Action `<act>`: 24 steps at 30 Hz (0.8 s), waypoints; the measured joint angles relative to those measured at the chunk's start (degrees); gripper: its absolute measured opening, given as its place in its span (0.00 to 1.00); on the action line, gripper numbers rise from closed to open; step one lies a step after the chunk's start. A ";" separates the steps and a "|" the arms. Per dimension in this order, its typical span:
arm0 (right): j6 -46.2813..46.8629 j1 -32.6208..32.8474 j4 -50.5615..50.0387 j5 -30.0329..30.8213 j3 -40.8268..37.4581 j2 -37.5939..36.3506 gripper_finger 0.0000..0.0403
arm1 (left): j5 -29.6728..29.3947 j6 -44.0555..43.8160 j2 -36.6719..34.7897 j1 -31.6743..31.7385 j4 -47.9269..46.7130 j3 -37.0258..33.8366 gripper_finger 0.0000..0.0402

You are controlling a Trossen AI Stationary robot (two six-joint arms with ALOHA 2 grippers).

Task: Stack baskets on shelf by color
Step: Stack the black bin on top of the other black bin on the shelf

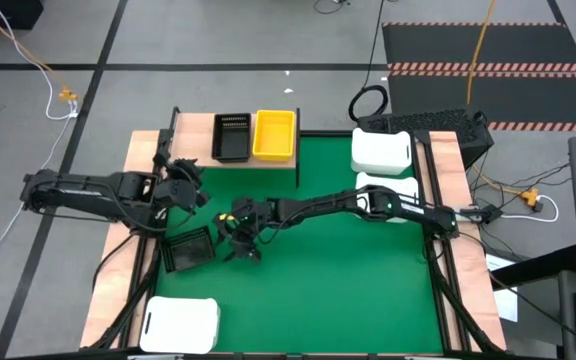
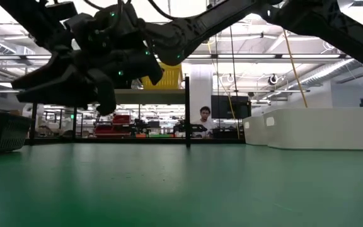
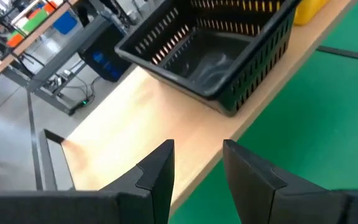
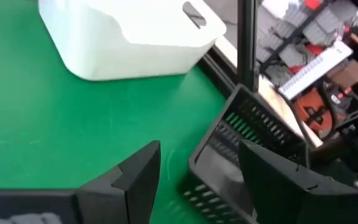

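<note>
1. The shelf [image 1: 193, 150] stands at the far edge of the green mat [image 1: 348, 270]. It carries one black basket [image 1: 231, 136] and one yellow basket [image 1: 274, 134] side by side, and its left part is bare wood.
2. A second black basket [image 1: 189, 249] stands on the mat, in the left half and well apart from the shelf (this one seems to be the step in hand).
3. The right gripper [image 1: 236, 241] hovers just beside this basket, with its fingers spread and holding nothing. In the right wrist view the basket [image 4: 247, 155] shows just ahead of the fingers.
4. The left gripper [image 1: 185, 180] is near the bare end of the shelf, also spread and empty.
5. To do the step well, I think the right gripper should close on one wall of the basket, lift it level, and set it straight into the black basket on the shelf, not into the yellow one.
6. Count that I can see: two black baskets, one yellow, and three white baskets, one at the near left [image 1: 179, 325] and two at the right edge [image 1: 381, 152] [image 1: 392, 190]. Other baskets are not in view.
</note>
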 joint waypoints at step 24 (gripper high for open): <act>-9.08 4.47 6.86 10.58 0.09 3.67 0.52 | 10.00 -16.85 2.51 -3.67 -1.90 -2.61 0.34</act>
